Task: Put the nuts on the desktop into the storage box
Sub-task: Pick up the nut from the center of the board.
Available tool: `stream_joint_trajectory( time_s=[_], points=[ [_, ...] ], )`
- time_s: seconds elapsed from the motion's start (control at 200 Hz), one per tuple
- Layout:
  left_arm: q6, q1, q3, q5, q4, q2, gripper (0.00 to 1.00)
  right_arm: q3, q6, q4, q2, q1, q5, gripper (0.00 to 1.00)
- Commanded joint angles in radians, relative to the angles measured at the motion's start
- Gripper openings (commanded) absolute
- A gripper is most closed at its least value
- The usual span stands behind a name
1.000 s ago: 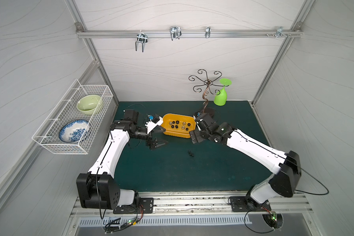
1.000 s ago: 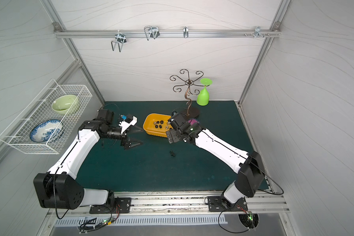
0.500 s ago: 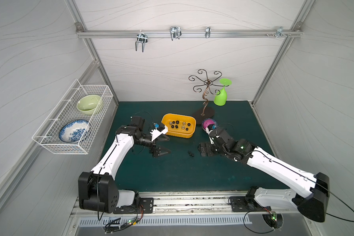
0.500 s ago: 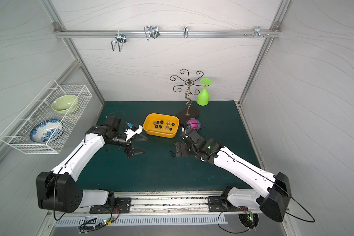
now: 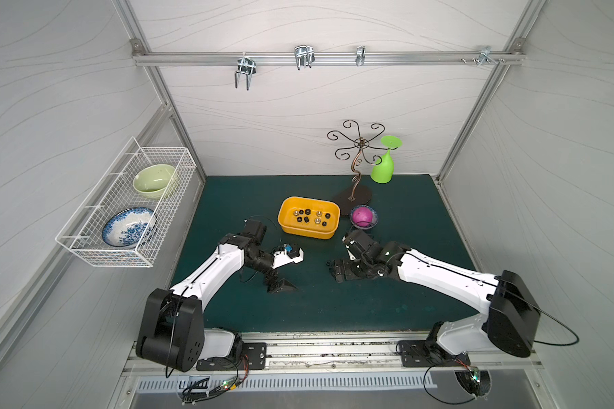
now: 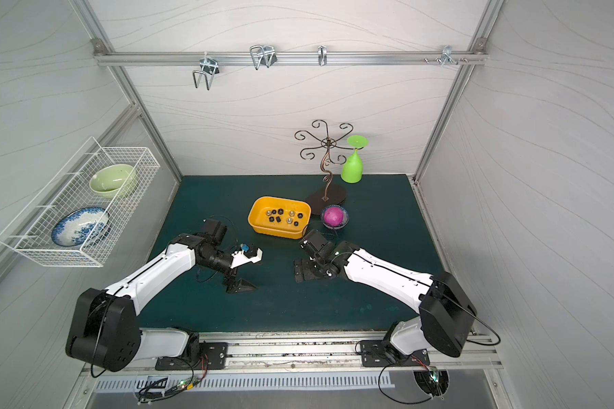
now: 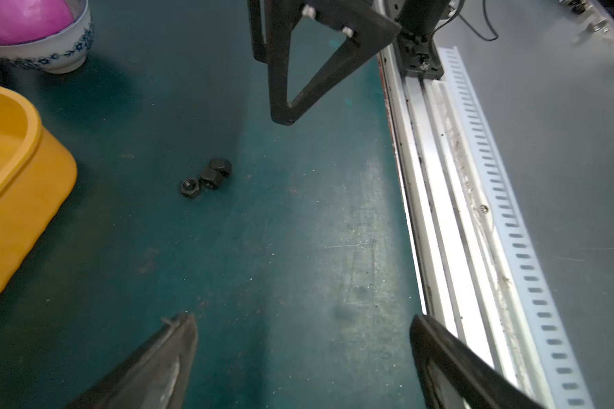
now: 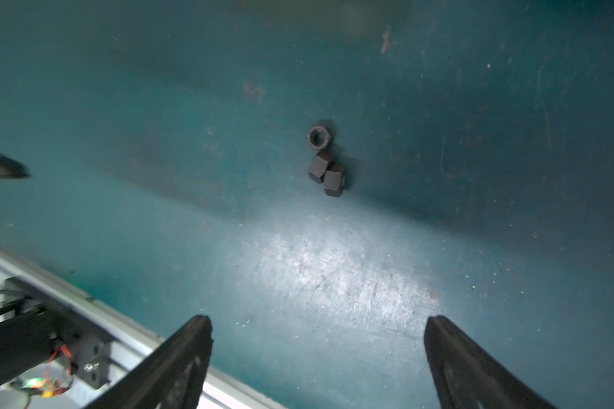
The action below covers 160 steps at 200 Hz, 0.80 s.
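**Top views**
- The yellow storage box [image 5: 307, 232] stands on the teal tabletop [image 5: 404, 248], rear of centre. It contains several stored nuts [image 5: 306, 219], black and silver.
- A small patterned bowl [image 5: 375, 219] holding a pink ball [image 5: 362, 214] sits just beside the box, on the right arm's side.
- The left fingers [image 5: 280, 286] are low over the tabletop in front of the box. They are spread wide and grip nothing.
- The right fingers [image 5: 339, 274] are low over the tabletop in front of the bowl and point toward the left fingers. Any nuts beneath them cannot be made out in both top views.

**Left wrist view**
- Three loose hex nuts [image 7: 206, 179], all black, lie on the tabletop in a touching cluster, near the box wall and apart from it.
- They lie between the box and the metal rail [image 7: 458, 212].
- The left fingers are far apart, with only bare tabletop between them. The cluster lies well ahead of their tips.
- One right finger hangs beyond the cluster.

**Right wrist view**
- The cluster lies ahead of the right fingers, roughly centred between them. One nut lies flat with its bore upward.
- The right fingers stand wide apart, empty and clear of the nuts
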Motion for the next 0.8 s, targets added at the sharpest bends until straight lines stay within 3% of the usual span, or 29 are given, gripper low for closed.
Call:
stream_joint_trajectory(
  time_s=[0.0, 0.235, 0.535, 0.795],
  points=[
    [-0.032, -0.003, 0.001, -0.037, 0.076, 0.013, 0.98, 0.023, 0.019, 0.023, 0.052, 0.006, 0.014, 0.93],
    [0.003, -0.019, 0.003, -0.026, -0.005, 0.045, 0.99, 0.086, -0.013, 0.005, 0.168, 0.003, 0.096, 0.93],
    [0.067, -0.026, 0.013, -0.035, -0.071, 0.058, 0.98, 0.123, -0.036, 0.013, 0.287, -0.023, 0.103, 0.93],
    [-0.011, -0.025, 0.021, -0.067, -0.031, 0.077, 0.98, 0.137, -0.050, 0.010, 0.323, -0.041, 0.129, 0.93]
  ],
)
